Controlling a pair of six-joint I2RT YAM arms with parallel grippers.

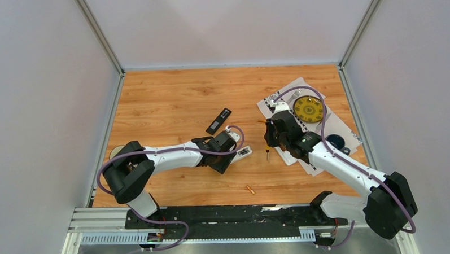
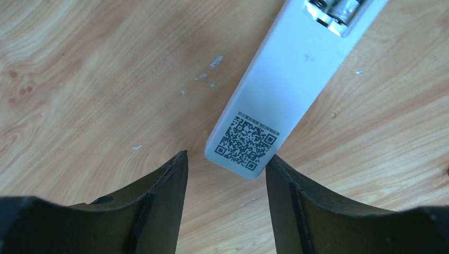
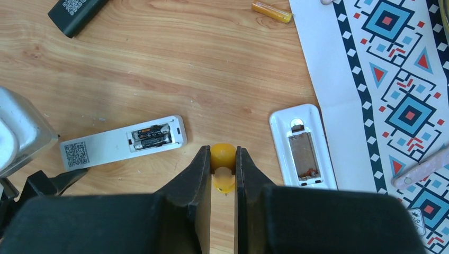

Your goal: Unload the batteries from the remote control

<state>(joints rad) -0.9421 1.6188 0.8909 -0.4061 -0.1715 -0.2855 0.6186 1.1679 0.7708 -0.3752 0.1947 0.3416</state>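
Wooden tabletop [image 2: 79, 79] below: my left gripper [image 2: 226, 159] is released, jaws flanking the QR end of the remote [image 2: 286, 79]. Its long axis runs rightward. The batteries [image 2: 333, 10] sit in the right end, nearer my right gripper [image 3: 222, 150], which is clenched on the screwdriver [image 3: 224, 181].

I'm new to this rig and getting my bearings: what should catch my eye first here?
A white remote lies back-up mid-table, its compartment open with two dark batteries inside. The right gripper is clamped on a yellow-handled screwdriver near it, and the left gripper stands open at the remote's QR-code end.
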